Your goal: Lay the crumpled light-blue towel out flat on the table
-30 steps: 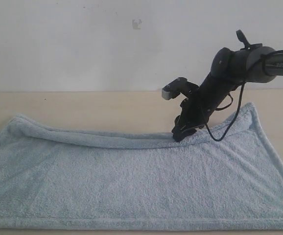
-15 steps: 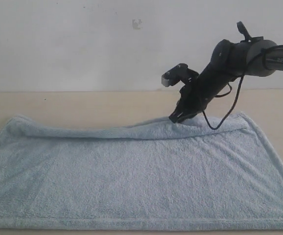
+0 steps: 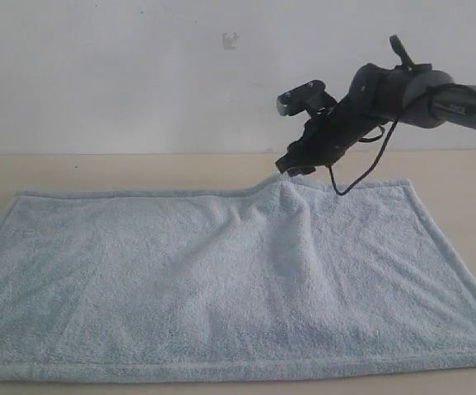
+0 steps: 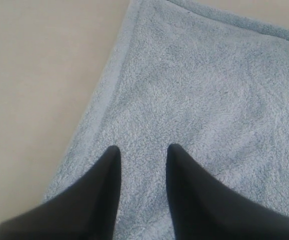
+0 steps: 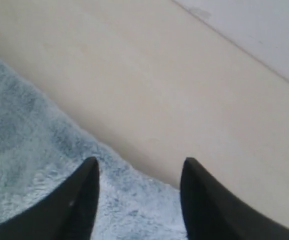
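The pale light-blue towel [image 3: 221, 280] lies opened out across the cream table [image 3: 98, 173], nearly flat. A low ridge runs down from a small hump at its far edge. My right gripper [image 3: 289, 169] hovers just above that hump. In the right wrist view the right gripper [image 5: 139, 165] stands open, its fingers apart over the towel's edge [image 5: 24, 150] and bare table [image 5: 159, 90], holding nothing. My left gripper [image 4: 142, 150] is open above the towel [image 4: 199, 90] near a hemmed side edge, next to bare table [image 4: 34, 75]. The exterior view does not show it.
A plain white wall [image 3: 139, 74] rises behind the table's far edge. A strip of bare tabletop runs between the towel's far hem and the wall. The right arm's cable [image 3: 361, 160] hangs above the towel's far right part.
The right gripper rose and moved toward the far side. The folded-over far edge of the towel unrolled with it, and the towel now lies open.
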Motion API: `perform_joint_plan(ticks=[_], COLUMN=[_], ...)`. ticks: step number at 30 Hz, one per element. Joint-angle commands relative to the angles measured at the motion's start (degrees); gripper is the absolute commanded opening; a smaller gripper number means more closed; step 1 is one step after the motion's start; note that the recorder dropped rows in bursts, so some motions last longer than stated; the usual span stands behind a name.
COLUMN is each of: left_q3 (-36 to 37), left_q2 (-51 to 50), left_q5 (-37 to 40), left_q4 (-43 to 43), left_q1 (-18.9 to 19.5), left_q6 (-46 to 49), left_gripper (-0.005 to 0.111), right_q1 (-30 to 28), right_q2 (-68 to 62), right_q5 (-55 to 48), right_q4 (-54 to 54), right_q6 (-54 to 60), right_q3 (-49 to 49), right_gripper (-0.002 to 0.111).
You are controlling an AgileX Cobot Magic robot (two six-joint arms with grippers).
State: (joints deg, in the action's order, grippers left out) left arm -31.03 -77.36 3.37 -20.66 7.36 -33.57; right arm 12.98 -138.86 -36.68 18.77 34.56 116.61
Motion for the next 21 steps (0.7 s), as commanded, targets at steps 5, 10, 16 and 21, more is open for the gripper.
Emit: perform_joint_plan(ticks=[5, 10, 16, 21], left_q3=[-0.31, -0.31, -0.31, -0.31], left_q2=[0.00, 0.00, 0.00, 0.00], left_q5=[-0.77, -0.77, -0.77, -0.77], left_q4=[0.71, 0.71, 0.71, 0.71], left_q1=[-0.12, -0.12, -0.12, -0.12], left_q6=[-0.46, -0.46, -0.46, -0.46], left_gripper=[0.031, 0.031, 0.031, 0.031], right_q1=[-9.55, -11.77, -11.94, -11.94], right_q2=[2.63, 2.19, 0.34, -1.60], right_q5=[-9.26, -12.23, -12.05, -11.50], right_q4=[-7.23, -9.29, -18.07, -18.77], right_q6=[-12.67, -12.67, -20.99, -21.18], right_q3=[0.60, 0.60, 0.60, 0.60], right_gripper=[0.012, 0.012, 0.012, 0.012])
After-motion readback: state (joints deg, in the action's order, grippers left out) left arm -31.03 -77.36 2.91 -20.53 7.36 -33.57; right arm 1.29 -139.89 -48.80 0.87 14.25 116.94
